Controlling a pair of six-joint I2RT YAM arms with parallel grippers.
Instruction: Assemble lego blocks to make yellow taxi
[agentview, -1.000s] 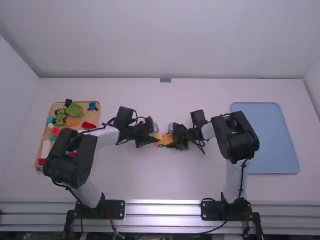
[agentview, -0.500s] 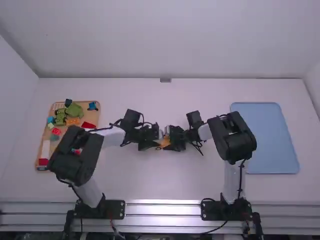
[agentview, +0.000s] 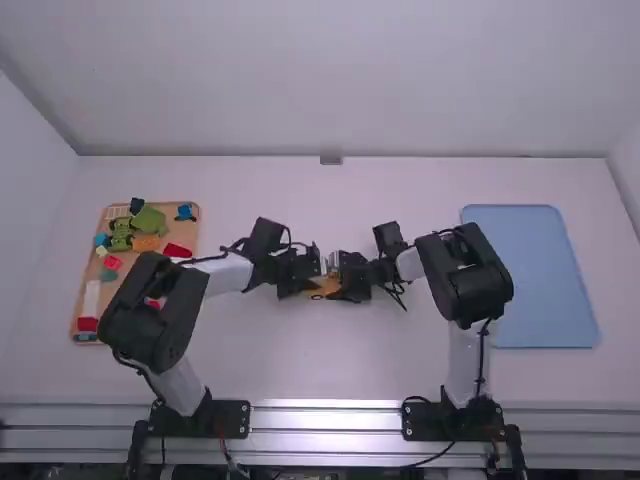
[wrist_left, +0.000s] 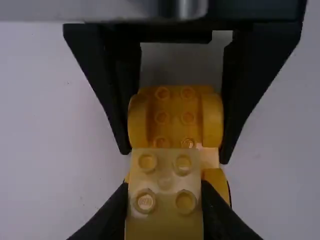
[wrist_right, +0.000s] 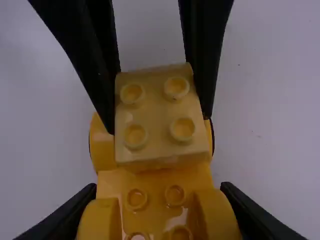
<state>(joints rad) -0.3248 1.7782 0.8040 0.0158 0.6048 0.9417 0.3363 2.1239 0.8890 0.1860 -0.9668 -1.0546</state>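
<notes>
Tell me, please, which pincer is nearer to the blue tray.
Right: the right pincer is between the blue tray and the left pincer, which is farther left.

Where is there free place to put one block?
Bare table lies on the near side of the left gripper and right gripper, between both arms, and beyond, toward the back wall. Crowded: the yellow blocks, the wooden tray.

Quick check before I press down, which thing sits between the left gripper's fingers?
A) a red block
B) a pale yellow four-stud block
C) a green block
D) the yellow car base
B: the left gripper has its fingers against both sides of the pale yellow block, four studs showing on top, while the right gripper holds the car base.
</notes>
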